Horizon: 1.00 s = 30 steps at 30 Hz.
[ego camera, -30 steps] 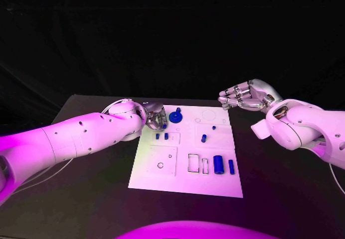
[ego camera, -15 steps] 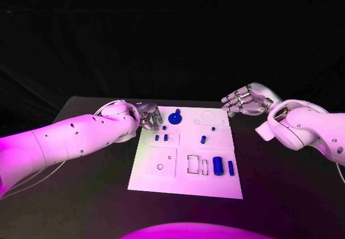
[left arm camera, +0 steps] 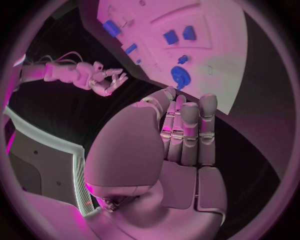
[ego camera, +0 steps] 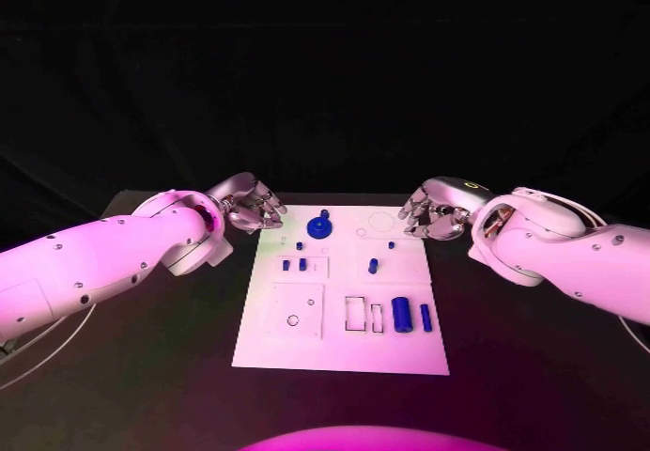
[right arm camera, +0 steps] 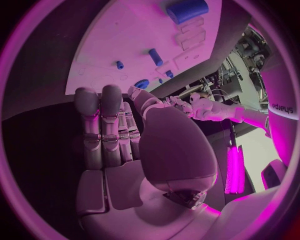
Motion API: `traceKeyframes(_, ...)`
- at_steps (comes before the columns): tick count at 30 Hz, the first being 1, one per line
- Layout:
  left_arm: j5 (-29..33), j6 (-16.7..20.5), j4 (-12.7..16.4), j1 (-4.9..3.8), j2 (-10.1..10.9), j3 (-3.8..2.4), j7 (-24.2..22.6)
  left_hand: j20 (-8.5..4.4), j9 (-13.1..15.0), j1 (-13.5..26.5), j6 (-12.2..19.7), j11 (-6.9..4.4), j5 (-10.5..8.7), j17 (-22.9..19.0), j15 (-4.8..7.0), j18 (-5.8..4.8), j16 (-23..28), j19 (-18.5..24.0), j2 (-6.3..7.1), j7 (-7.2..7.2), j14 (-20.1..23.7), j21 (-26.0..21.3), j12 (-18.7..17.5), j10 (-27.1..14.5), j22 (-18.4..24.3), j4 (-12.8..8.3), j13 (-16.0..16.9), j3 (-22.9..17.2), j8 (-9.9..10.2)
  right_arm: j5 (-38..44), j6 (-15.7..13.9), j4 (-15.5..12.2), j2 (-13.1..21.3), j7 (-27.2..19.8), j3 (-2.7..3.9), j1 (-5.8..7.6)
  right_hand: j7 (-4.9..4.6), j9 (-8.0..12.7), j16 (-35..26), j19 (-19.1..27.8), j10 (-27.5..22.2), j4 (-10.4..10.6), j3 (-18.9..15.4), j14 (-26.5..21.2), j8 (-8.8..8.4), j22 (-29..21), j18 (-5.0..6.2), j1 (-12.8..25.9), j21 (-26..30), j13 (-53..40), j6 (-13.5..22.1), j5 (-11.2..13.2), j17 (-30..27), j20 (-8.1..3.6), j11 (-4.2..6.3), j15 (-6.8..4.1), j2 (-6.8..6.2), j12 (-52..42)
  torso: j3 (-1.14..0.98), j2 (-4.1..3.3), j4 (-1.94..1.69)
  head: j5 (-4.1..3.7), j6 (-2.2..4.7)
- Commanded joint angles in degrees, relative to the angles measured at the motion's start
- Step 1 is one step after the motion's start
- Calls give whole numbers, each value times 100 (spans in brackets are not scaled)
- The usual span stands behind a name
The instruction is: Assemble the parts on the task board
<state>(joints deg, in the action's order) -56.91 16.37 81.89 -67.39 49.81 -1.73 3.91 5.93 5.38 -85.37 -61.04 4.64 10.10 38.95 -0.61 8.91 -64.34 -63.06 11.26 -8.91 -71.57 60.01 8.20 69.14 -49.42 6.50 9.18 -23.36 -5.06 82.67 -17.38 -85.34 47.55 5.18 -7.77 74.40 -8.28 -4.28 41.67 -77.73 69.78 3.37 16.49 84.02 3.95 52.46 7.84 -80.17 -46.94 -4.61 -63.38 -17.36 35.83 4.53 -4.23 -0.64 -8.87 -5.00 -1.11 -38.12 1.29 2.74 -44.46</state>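
Note:
The white task board (ego camera: pixel 339 334) lies in the middle of the black table. At its far edge stands a round blue part (ego camera: pixel 319 225), and small blue pegs (ego camera: pixel 293 265) stand nearer. A thick blue cylinder (ego camera: pixel 401 314) and a thin one (ego camera: pixel 425 318) lie at the near right. My left hand (ego camera: pixel 251 209) hovers just off the board's far left corner, fingers bent, holding nothing (left arm camera: pixel 181 135). My right hand (ego camera: pixel 431 211) hangs over the far right corner, also holding nothing (right arm camera: pixel 119 130). The round blue part (left arm camera: pixel 180 76) lies just right of the left fingertips.
The board (right arm camera: pixel 125 45) carries outlined recesses: a circle at the far right (ego camera: pixel 382 221) and rectangular slots (ego camera: pixel 356 313) beside the thick cylinder (right arm camera: pixel 186 9). Black tabletop surrounds the board on both sides, with dark cloth behind.
My left hand has drawn back left from the round blue part, off the board. My right hand has come down and in toward the board's far right corner. The camera has shifted slightly.

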Motion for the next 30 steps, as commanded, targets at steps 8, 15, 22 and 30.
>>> traceKeyframes(8, 4480, 452, 536, -5, 321, -6, -1673, 8, -16, 122, -40, 25, -26, -893, -7, 168, 672, 470, -64, -8, 446, -701, 162, -85, 735, 33, 83, 113, -38, 1518, 256, 250, -319, 482, -1, -198, -81, 3, 1731, -225, -185, 22, 386, 158, -7, 1565, -259, 81, -1664, 22, 66, 43, 1684, 85, -82, 51, -178, 74, 17, 0, -6, -116, 17)
traceKeyframes(15, 5024, 407, 718, -4, 433, -2, -1856, 10, -16, 99, -60, 23, -26, -934, -7, 170, 738, 475, -101, -10, 476, -775, 217, -100, 784, 9, 108, 136, -57, 1561, 333, 446, -565, 447, -2, -288, -61, -9, 2274, -319, -161, 7, 530, 175, 4, 2030, -327, 107, -2163, 24, 25, 54, 2212, 101, -63, 51, -186, 55, 31, -15, -12, -166, 19)
traceKeyframes(22, 5026, 437, 824, -5, 515, -1, -1880, 6, -19, 58, -59, 23, -24, -956, -3, 171, 770, 465, -119, -14, 478, -811, 248, -116, 810, -26, 122, 142, -61, 1532, 386, 606, -702, 427, -3, -385, -27, -26, 2687, -441, -83, -16, 626, 217, 22, 2392, -398, 122, -2575, 16, -51, 23, 2628, 98, -35, 34, -178, 25, 29, -24, -13, -214, -4)
traceKeyframes(30, 5000, 438, 912, -6, 554, -1, -1875, 5, -21, 40, -59, 24, -23, -965, -3, 171, 782, 458, -128, -17, 476, -824, 262, -123, 821, -41, 128, 144, -64, 1510, 427, 734, -815, 405, -4, -440, -17, -33, 2890, -497, -55, -30, 687, 225, 22, 2573, -434, 146, -2778, 14, -81, 1, 2825, 101, -33, 32, -169, 21, 25, -30, -20, -204, -26)
